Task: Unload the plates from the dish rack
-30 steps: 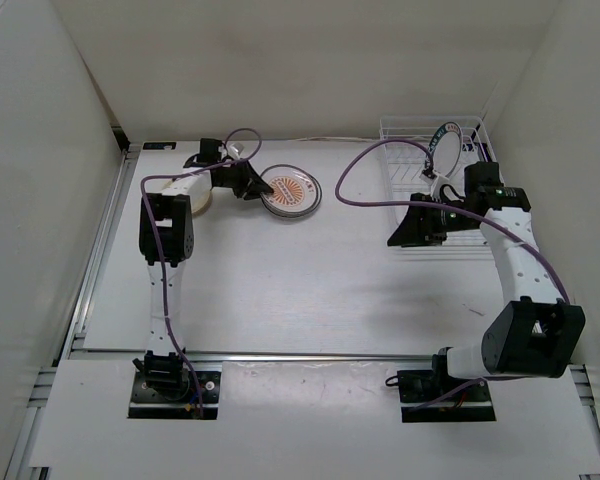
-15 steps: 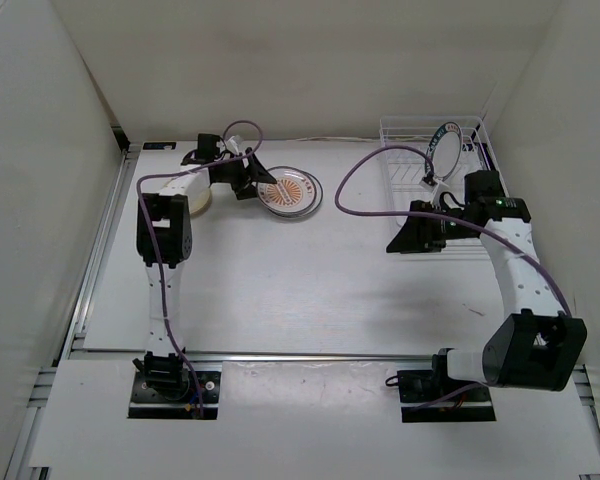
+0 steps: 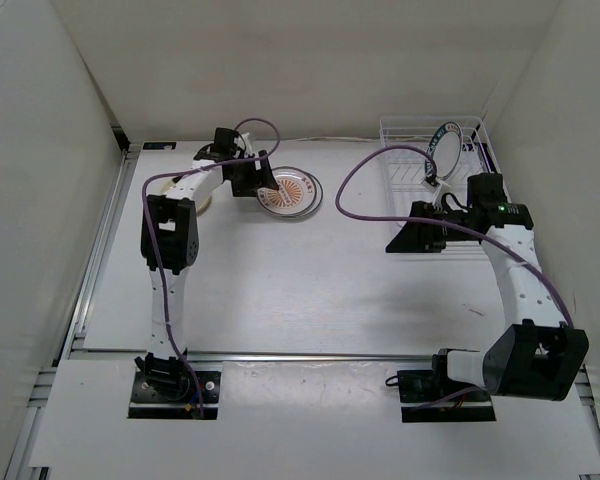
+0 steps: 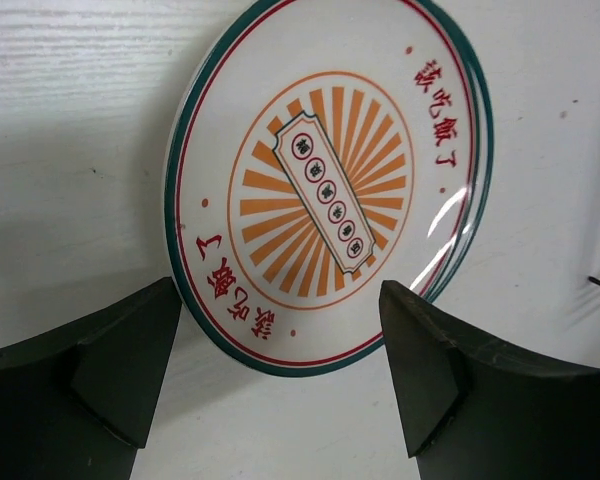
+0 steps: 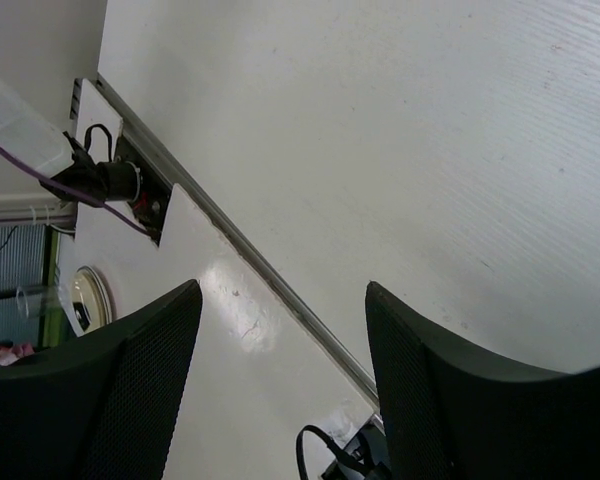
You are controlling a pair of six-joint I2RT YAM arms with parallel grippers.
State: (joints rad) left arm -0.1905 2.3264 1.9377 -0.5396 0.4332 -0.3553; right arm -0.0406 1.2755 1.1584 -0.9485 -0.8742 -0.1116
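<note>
Top external view: the dish rack [image 3: 405, 165] stands at the far right of the table [image 3: 310, 290], with one blue-green-rimmed plate [image 3: 446, 143] on edge inside it. An orange-centred plate [image 3: 290, 190] lies flat at far centre. A tan plate [image 3: 204, 201] lies to its left, partly under the left arm. The left tool [image 3: 255, 180] hangs at the orange-centred plate's left rim, and the right tool [image 3: 405, 237] hovers just beside the rack's left side. Against a second ago, the left tool has turned and opened almost in place and the right tool has barely moved; the plates lie as they did.

Left wrist view: the left tool is spread wide and empty, its fingers [image 4: 120, 350] flanking the glossy plate's rim without touching. A second rim seems to show at its right edge, perhaps another plate beneath.

Right wrist view: the right tool is spread and empty, with only table below it.

The racked plate is likely stiff, smooth, slippery and chippable; pinching its upper rim looks best.
</note>
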